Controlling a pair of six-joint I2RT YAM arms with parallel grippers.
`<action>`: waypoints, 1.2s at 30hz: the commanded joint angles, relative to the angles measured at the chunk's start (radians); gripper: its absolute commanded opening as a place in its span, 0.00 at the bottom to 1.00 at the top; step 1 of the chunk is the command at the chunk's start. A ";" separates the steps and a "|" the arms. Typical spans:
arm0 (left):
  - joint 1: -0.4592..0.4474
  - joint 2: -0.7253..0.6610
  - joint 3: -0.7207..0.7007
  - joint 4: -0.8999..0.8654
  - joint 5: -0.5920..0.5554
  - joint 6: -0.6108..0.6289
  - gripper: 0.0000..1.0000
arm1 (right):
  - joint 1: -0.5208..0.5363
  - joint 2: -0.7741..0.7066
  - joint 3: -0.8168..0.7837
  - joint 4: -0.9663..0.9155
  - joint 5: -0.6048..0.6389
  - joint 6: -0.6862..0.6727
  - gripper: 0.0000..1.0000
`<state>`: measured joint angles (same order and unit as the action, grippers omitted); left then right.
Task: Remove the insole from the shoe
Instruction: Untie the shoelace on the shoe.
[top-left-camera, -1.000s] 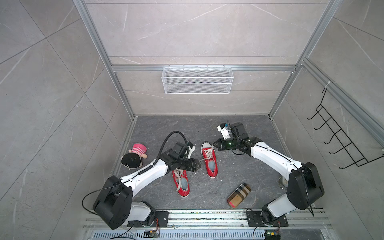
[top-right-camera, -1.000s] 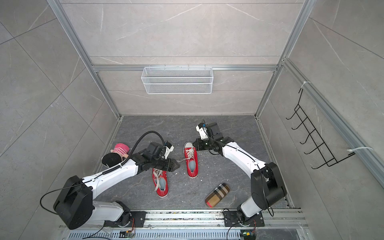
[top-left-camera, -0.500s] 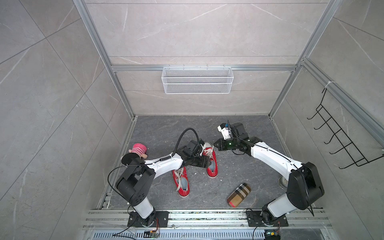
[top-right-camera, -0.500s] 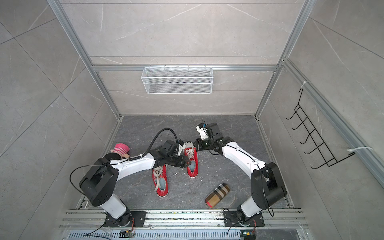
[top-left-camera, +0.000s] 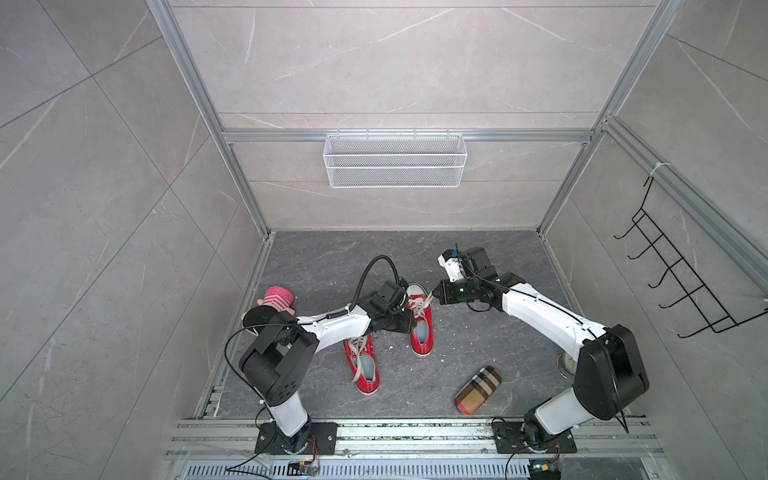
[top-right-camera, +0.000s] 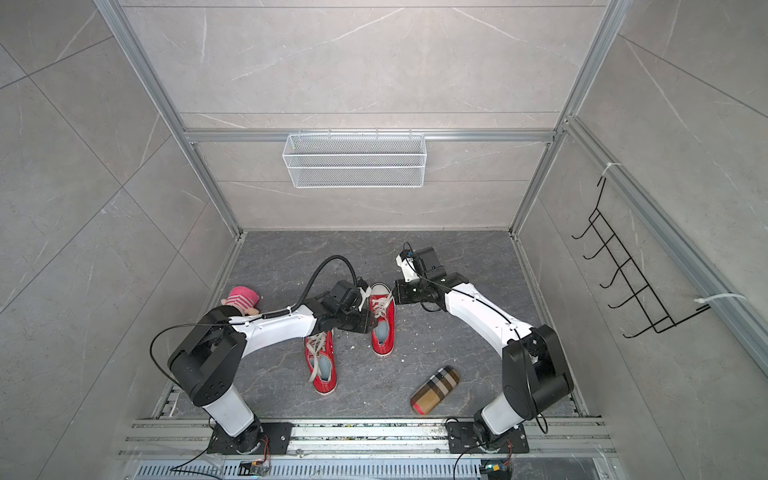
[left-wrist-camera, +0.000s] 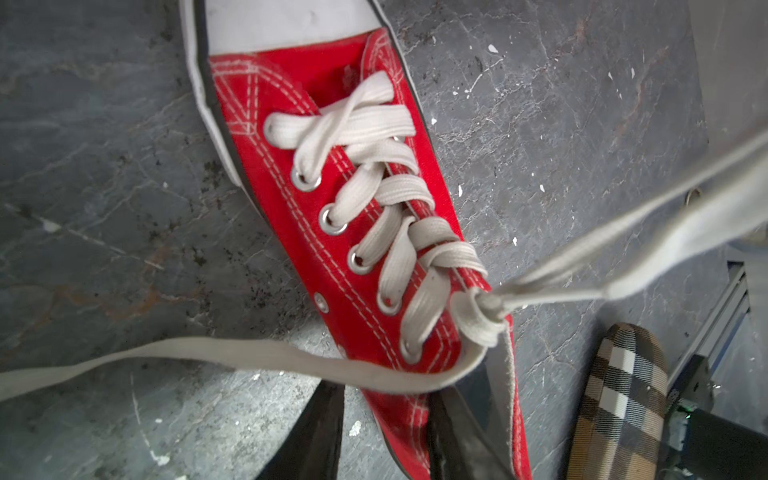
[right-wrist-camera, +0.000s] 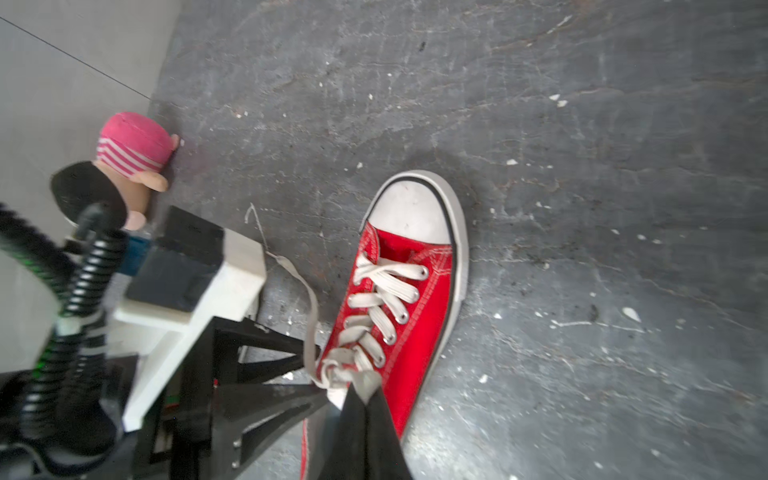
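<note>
Two red canvas shoes lie on the dark floor. My left gripper (top-left-camera: 410, 327) (top-right-camera: 370, 326) (left-wrist-camera: 386, 392) is at the farther shoe (top-left-camera: 422, 328) (top-right-camera: 383, 328) (left-wrist-camera: 332, 216) (right-wrist-camera: 407, 316). It is open and straddles the shoe's side wall at the opening, one finger inside and one outside, with a sliver of floor beside the outer finger. The pale insole (top-left-camera: 421, 333) (top-right-camera: 381, 331) shows inside the opening. My right gripper (top-left-camera: 432, 293) (top-right-camera: 395, 297) (right-wrist-camera: 361, 390) is shut on that shoe's white shoelace (left-wrist-camera: 623, 245) and holds it taut.
The second red shoe (top-left-camera: 365, 365) (top-right-camera: 322, 368) lies nearer, just left of the first. A plaid case (top-left-camera: 478, 390) (top-right-camera: 434, 388) (left-wrist-camera: 619, 399) lies at the front right, a pink-capped doll (top-left-camera: 276, 299) (right-wrist-camera: 133, 153) by the left wall. A wire basket (top-left-camera: 395, 160) and a hook rack (top-left-camera: 685, 286) hang on the walls.
My left arm has swung right, from over the nearer shoe to the farther shoe's opening, and its jaws have narrowed around the side wall. The right arm has moved slightly to the right.
</note>
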<state>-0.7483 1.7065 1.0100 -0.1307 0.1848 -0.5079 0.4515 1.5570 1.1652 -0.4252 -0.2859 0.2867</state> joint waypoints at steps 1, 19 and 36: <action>0.003 0.012 0.019 0.025 -0.021 -0.010 0.20 | -0.025 -0.037 0.031 -0.122 0.150 -0.060 0.00; -0.009 -0.052 -0.016 0.103 0.039 -0.048 0.00 | 0.113 -0.123 -0.037 -0.113 0.155 -0.164 0.52; -0.021 -0.104 -0.026 0.104 0.036 -0.065 0.00 | 0.248 0.087 -0.027 -0.021 0.263 -0.086 0.50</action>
<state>-0.7605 1.6733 0.9802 -0.0734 0.1944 -0.5549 0.6903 1.6264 1.1385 -0.4595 -0.0586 0.1802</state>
